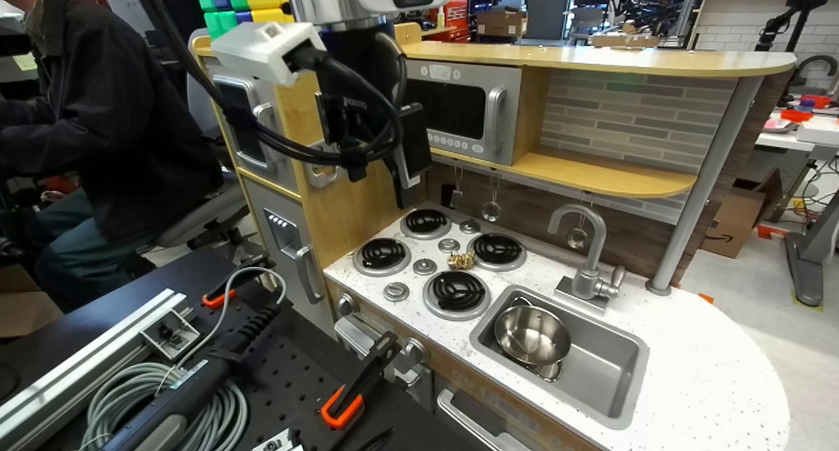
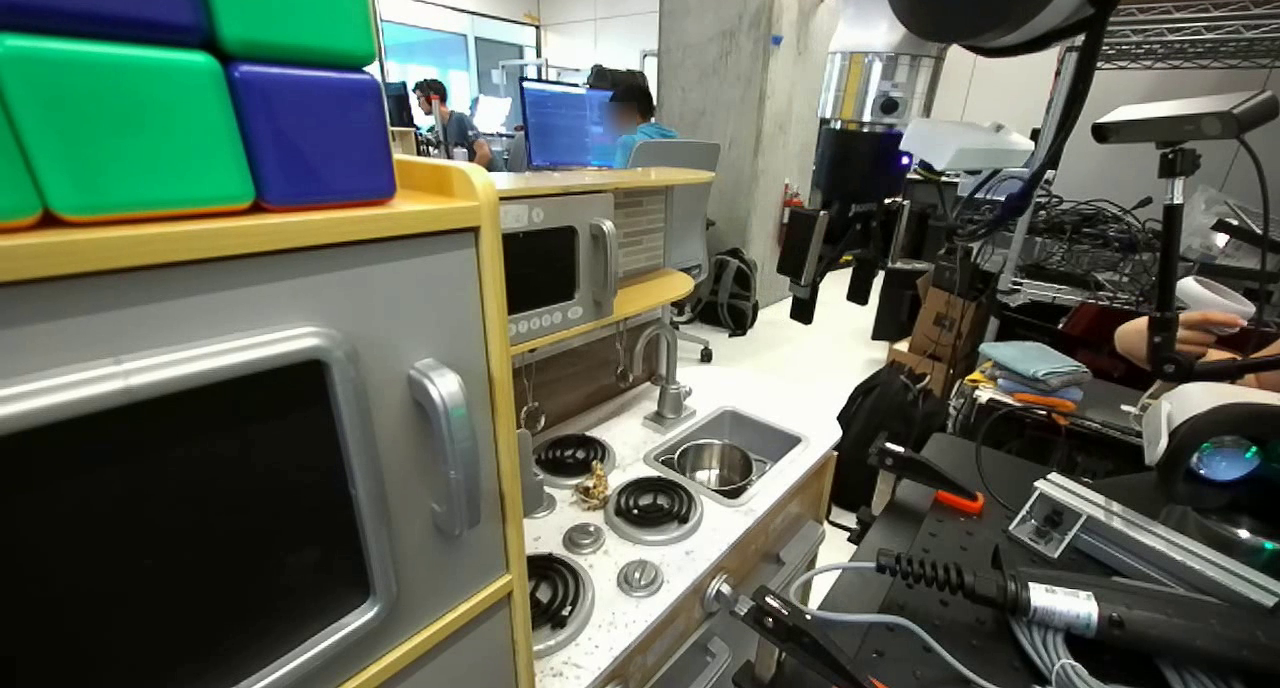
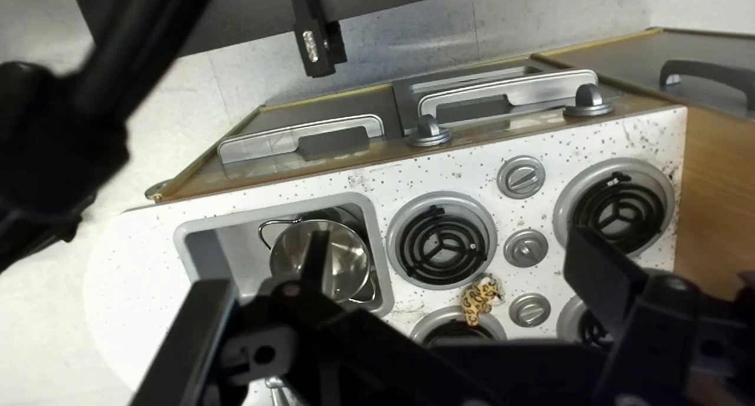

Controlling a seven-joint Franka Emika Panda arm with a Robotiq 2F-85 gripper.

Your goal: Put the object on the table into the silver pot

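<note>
Flanking the spotted lump [image 3: 479,300] sit burners [image 3: 441,241] and knobs [image 3: 529,310] (the hand [image 2: 832,294] gapes wide, empty).

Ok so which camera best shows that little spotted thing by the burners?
The wrist view. The spotted thing appears largest there, uncovered, its dark markings on yellow distinct. In both exterior views it is visible too, but smaller, with the pattern harder to read.
</note>
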